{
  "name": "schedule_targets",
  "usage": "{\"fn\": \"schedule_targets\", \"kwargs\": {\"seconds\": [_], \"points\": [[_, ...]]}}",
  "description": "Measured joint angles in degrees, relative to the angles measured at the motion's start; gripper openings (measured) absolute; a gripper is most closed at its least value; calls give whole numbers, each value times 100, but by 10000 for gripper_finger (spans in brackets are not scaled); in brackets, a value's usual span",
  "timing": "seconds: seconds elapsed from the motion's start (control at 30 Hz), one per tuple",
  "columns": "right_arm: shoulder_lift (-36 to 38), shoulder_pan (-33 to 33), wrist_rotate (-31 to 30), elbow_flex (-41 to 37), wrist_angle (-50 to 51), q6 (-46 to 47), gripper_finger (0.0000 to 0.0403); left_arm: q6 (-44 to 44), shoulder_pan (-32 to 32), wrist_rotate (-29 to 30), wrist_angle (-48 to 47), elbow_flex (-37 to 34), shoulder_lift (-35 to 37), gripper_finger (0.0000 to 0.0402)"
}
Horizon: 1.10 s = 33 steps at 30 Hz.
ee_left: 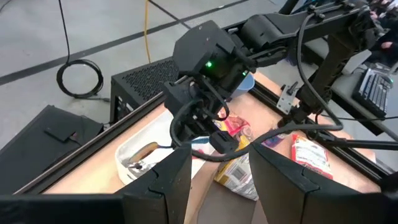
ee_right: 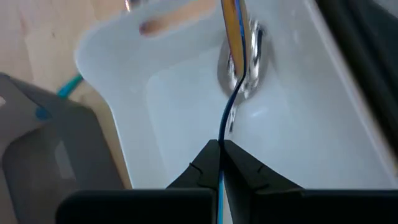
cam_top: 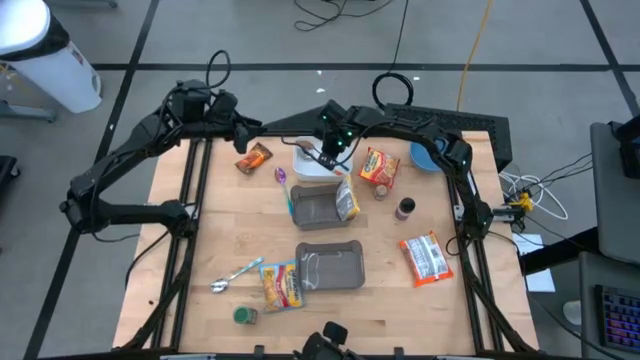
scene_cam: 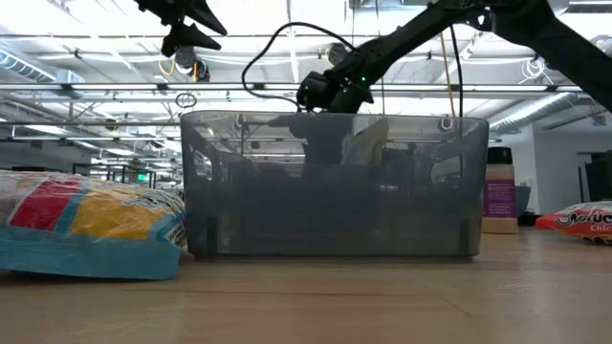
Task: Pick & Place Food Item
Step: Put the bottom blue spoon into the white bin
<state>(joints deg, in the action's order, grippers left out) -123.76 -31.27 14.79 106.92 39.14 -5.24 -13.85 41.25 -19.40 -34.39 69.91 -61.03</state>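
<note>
Bright, even overhead light; ceiling lights (scene_cam: 287, 57) glare, and the white tray (ee_right: 186, 81) shows blurred.

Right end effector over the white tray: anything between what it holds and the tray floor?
Yes, a shiny metal spoon lying in the tray. The right end effector is shut on a thin blue-and-orange item hanging over the white tray.

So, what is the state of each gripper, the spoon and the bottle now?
Right gripper, jaws shut on the spoon handle, above the white tray.
Left gripper, jaws open, empty.
Spoon, hanging bowl-down over the white tray.
Brown bottle, upright.
</note>
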Motion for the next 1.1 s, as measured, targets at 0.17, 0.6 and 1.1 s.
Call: {"fn": "schedule_targets", "kwargs": {"seconds": [0.17,0.6,1.1], "points": [[0,17,4,-153,-47,73,0,-39,-17,-2,30,0,-191,168],[0,79,30,-494,-547,307,0,-311,-163,-659,640,-4,-501,168],[-232,56,236,-534,-644,604,0,-336,-357,-675,807,-4,-497,168]]}}
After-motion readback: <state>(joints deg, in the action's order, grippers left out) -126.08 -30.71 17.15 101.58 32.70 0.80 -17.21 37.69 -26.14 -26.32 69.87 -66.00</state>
